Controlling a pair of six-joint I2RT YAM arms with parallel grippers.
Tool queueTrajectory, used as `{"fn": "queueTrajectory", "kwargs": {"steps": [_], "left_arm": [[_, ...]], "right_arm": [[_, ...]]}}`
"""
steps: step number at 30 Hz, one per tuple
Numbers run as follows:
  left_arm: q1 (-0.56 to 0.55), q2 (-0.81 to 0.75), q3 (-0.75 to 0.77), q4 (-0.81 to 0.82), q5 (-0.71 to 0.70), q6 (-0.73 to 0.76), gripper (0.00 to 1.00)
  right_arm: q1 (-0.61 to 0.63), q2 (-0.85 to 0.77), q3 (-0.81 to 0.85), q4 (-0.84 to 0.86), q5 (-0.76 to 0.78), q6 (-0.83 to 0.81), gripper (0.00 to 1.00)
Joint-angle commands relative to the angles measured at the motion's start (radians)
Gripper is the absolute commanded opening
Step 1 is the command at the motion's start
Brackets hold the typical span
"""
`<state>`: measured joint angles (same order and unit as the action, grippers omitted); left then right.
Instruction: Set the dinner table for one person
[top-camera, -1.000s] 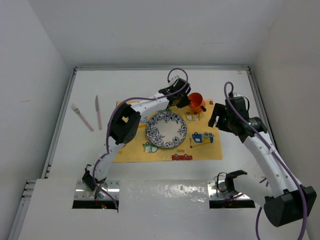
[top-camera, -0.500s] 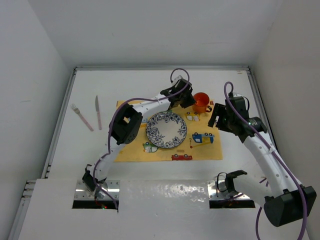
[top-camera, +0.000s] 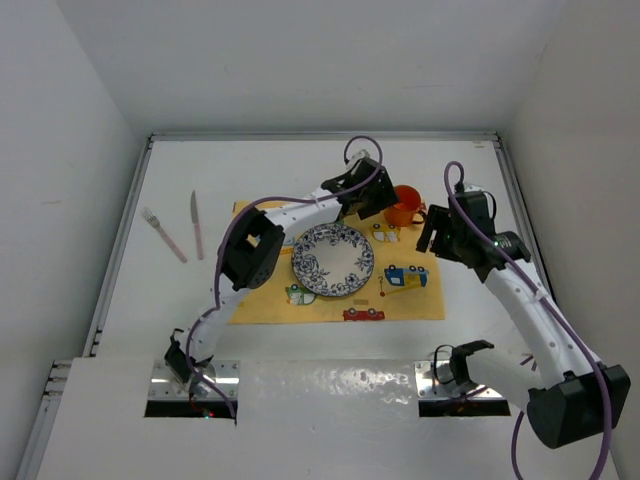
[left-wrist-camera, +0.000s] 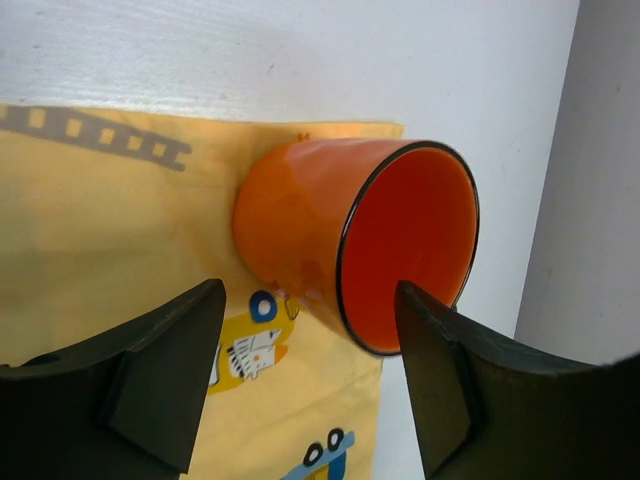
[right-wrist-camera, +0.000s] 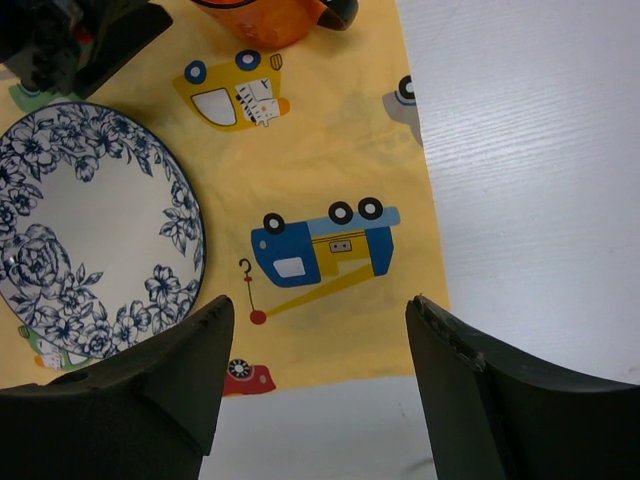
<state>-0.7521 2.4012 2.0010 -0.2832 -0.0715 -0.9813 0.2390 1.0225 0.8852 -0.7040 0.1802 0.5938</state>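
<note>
The dinner table (top-camera: 250, 170) is the wide white top that lies under both arms, with a yellow car-print placemat (top-camera: 420, 300) spread across its middle. The left gripper (left-wrist-camera: 305, 300) reaches over the placemat's far right corner with its jaws parted. An orange mug (left-wrist-camera: 350, 240) stands on that corner between and just beyond the black fingers (left-wrist-camera: 165, 370). The left finger is clear of the mug; the right one looks very near its rim, but contact cannot be told. From this gripper the bare table shows just past the mat's edge, behind the mug and to its right. The right gripper (right-wrist-camera: 318, 310) hangs over the placemat's right border, spread wide and holding nothing. Printed cars lie below it, and bare white tabletop fills the side under its right finger. A blue-flowered plate (top-camera: 333, 259) sits on the placemat, near the mug. A fork (top-camera: 163, 236) and a knife (top-camera: 196, 225) lie side by side on the bare table, left of the mat and well apart from both grippers.
</note>
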Motion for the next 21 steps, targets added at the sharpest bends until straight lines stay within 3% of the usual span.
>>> {"fn": "queueTrajectory", "kwargs": {"steps": [1,6,10,16,21], "left_arm": [[0.029,-0.147,-0.048,0.019,-0.016,0.075,0.67],[0.083,-0.313,-0.218,0.022,-0.025,0.193,0.7],[0.166,-0.529,-0.388,0.003,-0.027,0.297,0.74],[0.328,-0.801,-0.654,-0.112,-0.037,0.495,0.8],[0.474,-1.011,-0.92,-0.132,-0.021,0.589,0.85]], "right_arm": [[0.003,0.022,0.041,0.046,0.038,-0.026,0.68],[-0.001,0.085,0.061,0.115,0.051,-0.049,0.5],[-0.01,0.143,0.09,0.172,0.07,-0.074,0.43],[-0.036,0.281,0.155,0.23,0.041,-0.135,0.36],[-0.043,0.373,0.202,0.294,0.068,-0.163,0.38]]}}
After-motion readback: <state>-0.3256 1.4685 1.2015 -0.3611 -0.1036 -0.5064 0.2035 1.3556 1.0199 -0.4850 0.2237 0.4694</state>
